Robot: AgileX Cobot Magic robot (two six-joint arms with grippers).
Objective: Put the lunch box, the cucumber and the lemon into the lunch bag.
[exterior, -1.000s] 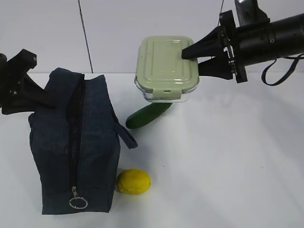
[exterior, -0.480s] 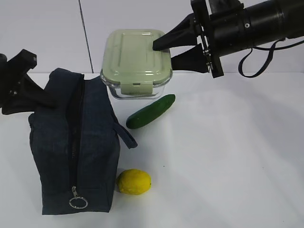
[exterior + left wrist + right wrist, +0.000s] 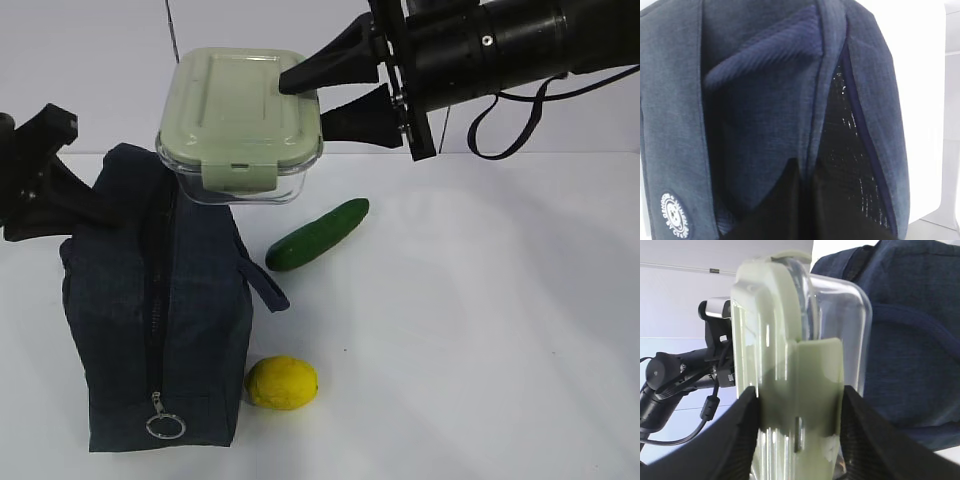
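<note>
While the right gripper [image 3: 318, 95] clamps the lunch box [image 3: 240, 125] by its end, one jaw on the green lid and one beneath the glass, the box hangs clear of the table at upper centre, over the far end of the lunch bag [image 3: 155, 310]. At far left, the left gripper [image 3: 95, 212] is pinched closed on the bag's fabric edge beside its partly gaping zipper. Cucumber [image 3: 318, 234] lies mid-frame; lemon [image 3: 282, 383] sits beside the bag's lower right corner.

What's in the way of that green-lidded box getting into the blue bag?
No separate object blocks it. The right gripper holds the lunch box in the air over the far end of the lunch bag. The obstacle is the bag's own opening: the left wrist view shows only a narrow gap with foil lining inside.
</note>
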